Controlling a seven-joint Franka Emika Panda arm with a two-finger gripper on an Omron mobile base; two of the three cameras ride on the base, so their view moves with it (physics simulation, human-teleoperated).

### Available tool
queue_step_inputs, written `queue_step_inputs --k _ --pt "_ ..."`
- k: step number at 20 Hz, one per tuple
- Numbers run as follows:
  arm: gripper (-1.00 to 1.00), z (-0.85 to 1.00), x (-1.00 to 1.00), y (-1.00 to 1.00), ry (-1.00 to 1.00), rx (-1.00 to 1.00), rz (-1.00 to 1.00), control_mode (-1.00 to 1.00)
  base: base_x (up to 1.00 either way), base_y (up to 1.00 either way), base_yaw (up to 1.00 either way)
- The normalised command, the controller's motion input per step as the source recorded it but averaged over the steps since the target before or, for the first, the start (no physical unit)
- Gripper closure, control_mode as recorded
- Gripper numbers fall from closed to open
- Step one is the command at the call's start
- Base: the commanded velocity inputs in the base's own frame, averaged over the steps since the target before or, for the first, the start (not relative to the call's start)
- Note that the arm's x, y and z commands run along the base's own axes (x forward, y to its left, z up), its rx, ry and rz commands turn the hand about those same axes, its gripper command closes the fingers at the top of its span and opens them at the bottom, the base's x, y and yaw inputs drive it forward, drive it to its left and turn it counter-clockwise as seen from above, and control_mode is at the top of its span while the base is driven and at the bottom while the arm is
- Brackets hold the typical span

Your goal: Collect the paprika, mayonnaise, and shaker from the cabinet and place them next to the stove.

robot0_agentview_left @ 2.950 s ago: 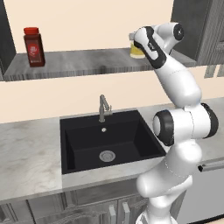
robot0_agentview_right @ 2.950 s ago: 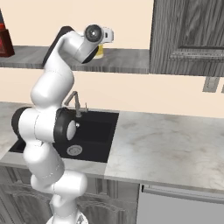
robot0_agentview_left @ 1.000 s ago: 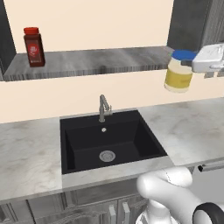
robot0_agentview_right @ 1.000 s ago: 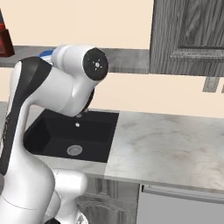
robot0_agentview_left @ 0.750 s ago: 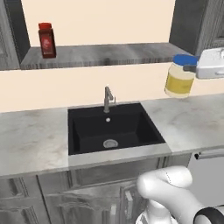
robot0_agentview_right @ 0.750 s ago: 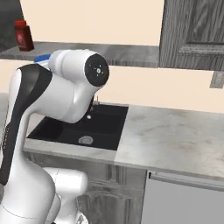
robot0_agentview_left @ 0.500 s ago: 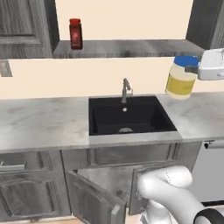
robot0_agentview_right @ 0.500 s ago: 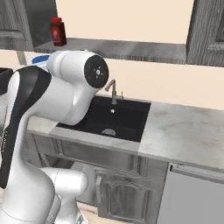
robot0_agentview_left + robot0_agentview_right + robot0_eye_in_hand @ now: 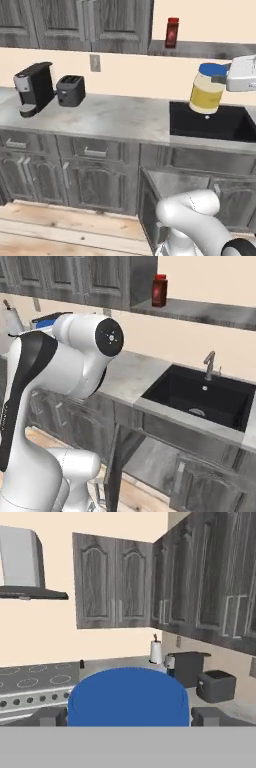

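Pale yellow jar carried in a wide pinch above the sink's edge

Blue and smooth, the round lid of the mayonnaise sits between the two dark finger tips of the claw in the hand view, one blocky tip on each side, the jaws spread wide and pinching the jar by its top. From the left base view the claw is cut off at the right edge, so just its white housing and one dark finger against the lid can be made out; the rounded glossy jar hangs clear of the speckled grey worktop, over the back rim of the black matte sink.

Slim and red, the paprika stands upright on the grey streaked shelf of the cabinet, well apart from the jar. Beyond the lid, the hand view takes in the flat grey stove with white ring burners, partly cut off at the left. A tiny dark upright shape stands just beside the stove; too small to identify. Dark wood-grain panelled doors hang above. A black toaster and coffee machine rest on the worktop
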Motion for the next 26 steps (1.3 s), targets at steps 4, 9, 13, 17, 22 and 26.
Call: queue_step_inputs --k 4,9,13,17,22,26 --pt "1.00 0.00 0.00 0.00 0.00 0.00 0.00 1.00 -0.22 0.85 0.51" --pt "1.00 0.00 0.00 0.00 0.00 0.00 0.00 1.00 -0.04 0.84 0.53" --pt "1.00 0.00 0.00 0.00 0.00 0.00 0.00 1.00 0.00 0.73 0.54" --pt "1.00 0.00 0.00 0.00 0.00 0.00 0.00 1.00 0.09 0.57 0.54" --pt "1.00 0.00 0.00 0.00 0.00 0.00 0.00 1.00 0.21 0.40 0.54" --pt "1.00 0.00 0.00 0.00 0.00 0.00 0.00 1.00 0.62 0.01 0.46"
